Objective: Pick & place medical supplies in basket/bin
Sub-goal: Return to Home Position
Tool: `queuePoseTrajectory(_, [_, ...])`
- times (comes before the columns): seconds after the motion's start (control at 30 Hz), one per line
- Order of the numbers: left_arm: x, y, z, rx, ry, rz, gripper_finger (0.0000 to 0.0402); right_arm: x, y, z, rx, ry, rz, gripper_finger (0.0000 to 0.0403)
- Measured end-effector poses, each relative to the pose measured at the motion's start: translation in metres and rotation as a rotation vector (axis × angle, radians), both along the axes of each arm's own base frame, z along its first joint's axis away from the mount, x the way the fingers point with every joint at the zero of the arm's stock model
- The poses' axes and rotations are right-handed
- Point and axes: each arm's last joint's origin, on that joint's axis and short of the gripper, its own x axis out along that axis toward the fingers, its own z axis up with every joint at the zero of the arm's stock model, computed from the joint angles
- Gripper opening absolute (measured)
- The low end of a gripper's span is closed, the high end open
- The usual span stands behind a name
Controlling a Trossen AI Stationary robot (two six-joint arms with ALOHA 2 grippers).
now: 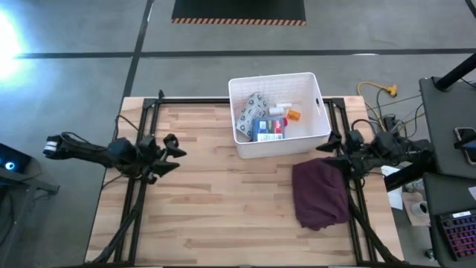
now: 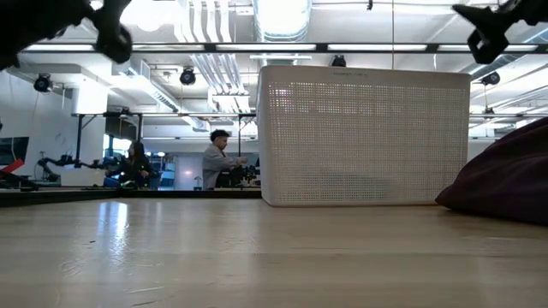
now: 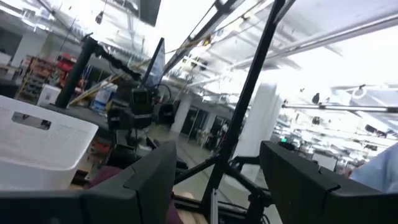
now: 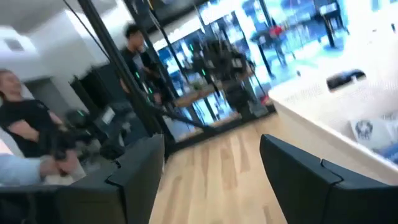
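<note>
The white bin (image 1: 279, 114) stands at the table's far middle; it also shows in the low view (image 2: 364, 137). Inside lie the blue first-aid box (image 1: 268, 129), the grey-green dotted pouch (image 1: 250, 112), the orange pill bottle (image 1: 294, 115) and a small white bottle (image 1: 278, 110). My left gripper (image 1: 176, 152) hovers open over the table's left side, well left of the bin (image 3: 43, 146). My right gripper (image 1: 328, 143) hovers open at the right side, just right of the bin (image 4: 348, 134). Both are raised and hold nothing.
A dark maroon cloth (image 1: 321, 193) lies bunched on the table's right half, near the right gripper, also seen in the low view (image 2: 505, 184). Black frame rails (image 1: 141, 175) run along both table sides. Bare wood (image 1: 223, 208) fills the middle and near part. People stand in the room beyond.
</note>
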Motion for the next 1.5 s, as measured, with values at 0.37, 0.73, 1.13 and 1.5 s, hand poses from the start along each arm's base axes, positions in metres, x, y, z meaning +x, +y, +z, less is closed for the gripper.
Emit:
queuePoseTrajectory(0.37, [-0.021,0.010,-0.040,-0.101,0.079,0.120,0.0216,0.012,0.002,-0.038,-0.055,-0.079,-0.010,0.0259])
queuePoseTrajectory(0.73, [-0.024,0.016,-0.052,-0.054,0.141,0.125,0.0216,0.018,0.003,-0.060,-0.072,-0.125,0.003,0.0257])
queuePoseTrajectory(1.13, [-0.014,0.016,-0.083,-0.028,0.475,0.141,0.0216,0.025,0.004,-0.091,-0.106,0.081,0.004,0.0261])
queuePoseTrajectory(1.5, [-0.013,0.016,-0.089,-0.023,0.544,0.142,0.0216,0.024,0.004,-0.089,-0.101,0.054,-0.002,0.0261])
